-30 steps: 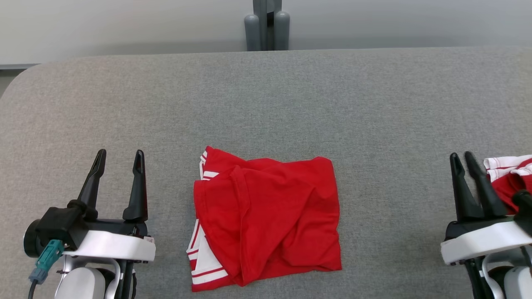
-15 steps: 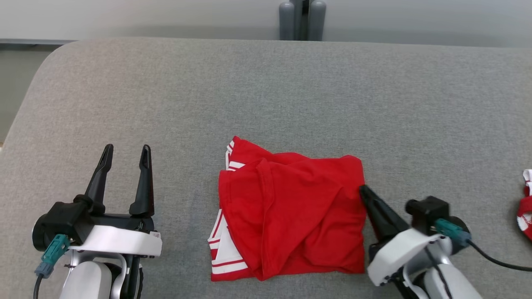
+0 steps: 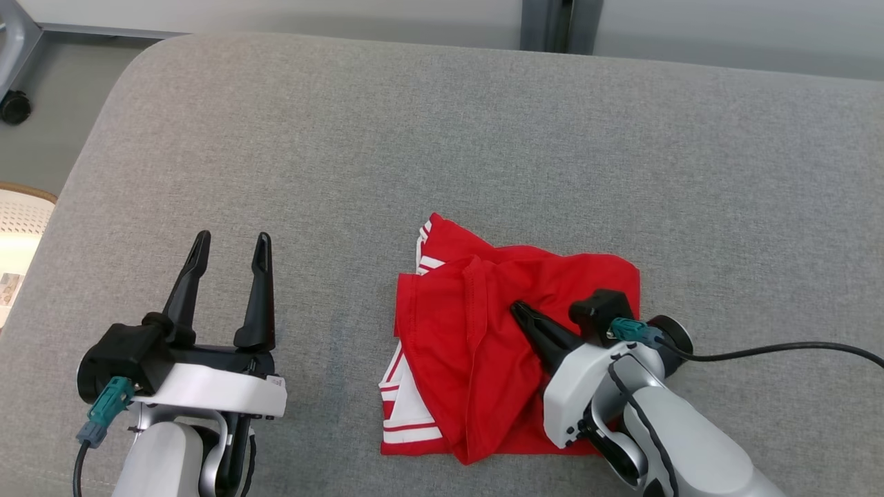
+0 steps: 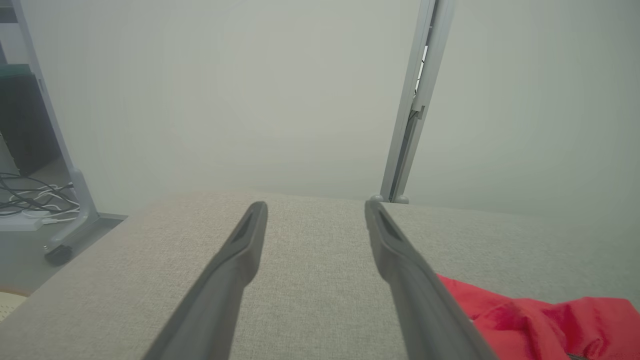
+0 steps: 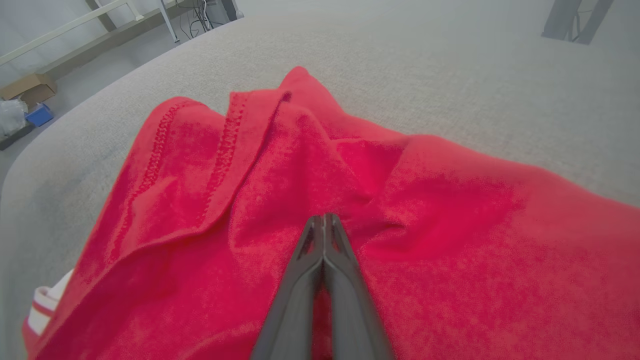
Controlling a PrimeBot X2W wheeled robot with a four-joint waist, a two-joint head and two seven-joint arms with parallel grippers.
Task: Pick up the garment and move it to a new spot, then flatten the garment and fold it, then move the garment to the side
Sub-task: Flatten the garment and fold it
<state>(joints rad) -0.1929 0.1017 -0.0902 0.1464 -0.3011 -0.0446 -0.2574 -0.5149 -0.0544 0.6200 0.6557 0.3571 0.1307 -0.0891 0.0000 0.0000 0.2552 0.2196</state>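
The garment (image 3: 469, 359) is a red shirt with white striped trim, folded into a rough square on the grey cloth-covered table (image 3: 414, 138). My right gripper (image 3: 519, 309) is shut, its fingers pressed together. The tips rest on the garment's middle, close to a hemmed fold, with no cloth visibly pinched between them. The right wrist view shows the shut gripper (image 5: 324, 217) lying on the red garment (image 5: 450, 225). My left gripper (image 3: 231, 241) stands open over bare table to the garment's left. In the left wrist view the open gripper (image 4: 315, 207) frames bare table, and the garment (image 4: 540, 320) shows at the lower right.
A grey post (image 3: 545, 24) stands behind the table's far edge. A caster wheel (image 3: 14, 107) and a pale perforated bin (image 3: 21, 214) sit on the floor past the table's rounded left end. A black cable (image 3: 780, 351) trails right from my right wrist.
My right gripper has closed and swung left from the table's right side onto the garment's middle. The head view has turned, shifting the picture. The left gripper stays open.
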